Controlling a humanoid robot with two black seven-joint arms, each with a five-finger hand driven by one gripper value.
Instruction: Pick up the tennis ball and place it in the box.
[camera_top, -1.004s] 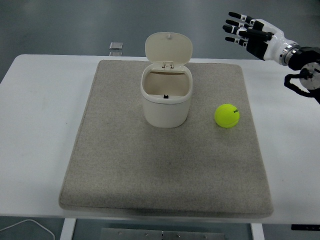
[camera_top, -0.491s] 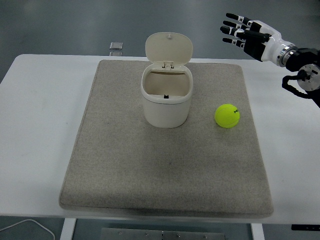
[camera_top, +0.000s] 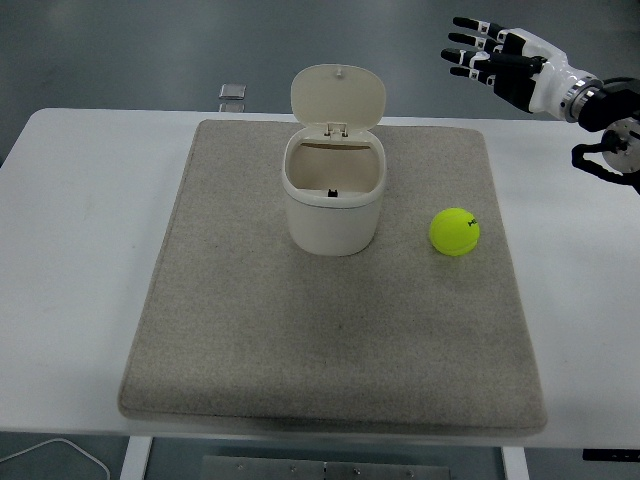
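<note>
white table (camera_top: 80, 250) on a dark grey floor (camera_top: 130, 45).

A rectangular grey felt mat (camera_top: 330, 350) lies on the white table (camera_top: 70, 250), covering its middle. On the mat's far half stands a cream plastic box with a hinged lid (camera_top: 333, 185), the lid raised at its far side. A yellow-green tennis ball (camera_top: 454, 231) rests on the mat to the right of the box, apart from it. A small grey square object (camera_top: 232, 92) lies beyond the table's far edge, left of the box. The white and black right hand (camera_top: 505, 68) is above the far right corner.
</note>
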